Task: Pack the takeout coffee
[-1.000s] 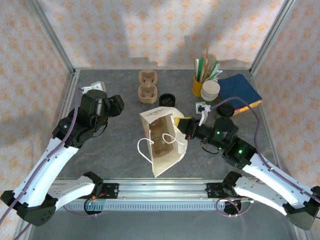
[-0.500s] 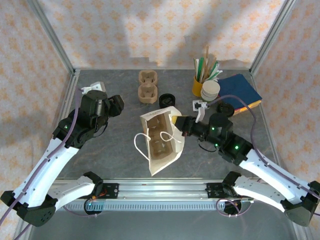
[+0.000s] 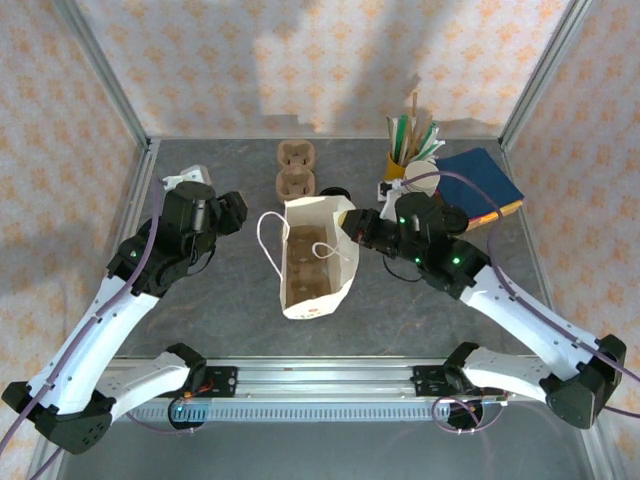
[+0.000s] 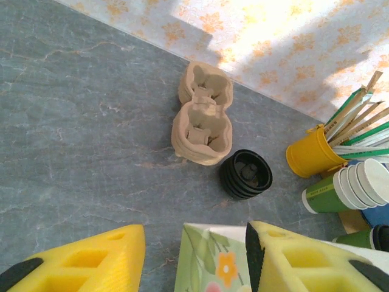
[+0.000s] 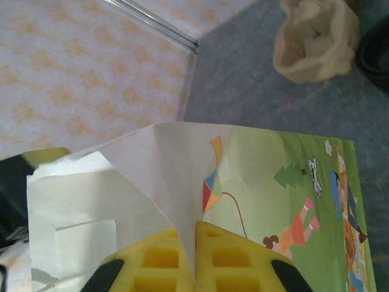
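Observation:
A white paper bag with a cartoon print stands upright in mid-table, its mouth open to the top camera and a brown cup carrier inside. My right gripper is shut on the bag's right rim; in the right wrist view its yellow fingers pinch the paper edge. Left of the bag, my left gripper hangs open, and the bag's corner shows between its fingers. The takeout coffee, green with a black lid, peeks in at the left wrist view's right edge.
At the back of the table, two stacked brown cup carriers lie next to a stack of black lids. To the right are a yellow cup of sticks and straws, a lidless cup stack and blue napkins.
My right gripper has swung away from the near edge, pulling the bag from a tilted lie to upright. The left arm has not moved.

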`<action>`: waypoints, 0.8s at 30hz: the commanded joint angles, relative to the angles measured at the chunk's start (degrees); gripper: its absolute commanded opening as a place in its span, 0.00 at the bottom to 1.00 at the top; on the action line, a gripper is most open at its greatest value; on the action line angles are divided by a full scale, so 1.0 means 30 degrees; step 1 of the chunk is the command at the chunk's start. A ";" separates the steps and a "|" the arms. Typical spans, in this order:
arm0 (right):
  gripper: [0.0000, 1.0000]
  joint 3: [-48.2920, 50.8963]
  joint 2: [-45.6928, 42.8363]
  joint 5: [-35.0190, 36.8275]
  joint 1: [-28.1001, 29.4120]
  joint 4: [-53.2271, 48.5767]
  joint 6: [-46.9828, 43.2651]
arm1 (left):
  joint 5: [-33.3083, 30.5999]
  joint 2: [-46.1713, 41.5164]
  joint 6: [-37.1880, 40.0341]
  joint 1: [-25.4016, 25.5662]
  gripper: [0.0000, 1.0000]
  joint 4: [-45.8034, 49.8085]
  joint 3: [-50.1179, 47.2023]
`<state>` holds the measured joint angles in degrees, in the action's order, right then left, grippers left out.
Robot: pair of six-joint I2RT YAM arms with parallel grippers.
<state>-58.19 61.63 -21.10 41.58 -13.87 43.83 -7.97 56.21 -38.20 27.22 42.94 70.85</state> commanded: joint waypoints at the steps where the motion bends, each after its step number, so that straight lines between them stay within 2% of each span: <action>1: 0.00 -0.0611 0.0558 -0.1291 -0.0539 -0.1045 0.1505 | -0.0212 -0.0337 -0.0339 -0.0142 0.49 -0.0214 -0.0120; 24: 0.00 -0.1284 0.3384 -0.3234 -0.2689 -0.0178 0.0730 | -0.0295 -0.0424 -0.0364 -0.0261 0.49 -0.0126 -0.0091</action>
<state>-59.77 71.16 -29.74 34.30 -16.60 47.35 -7.97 55.72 -39.05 26.83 42.96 70.74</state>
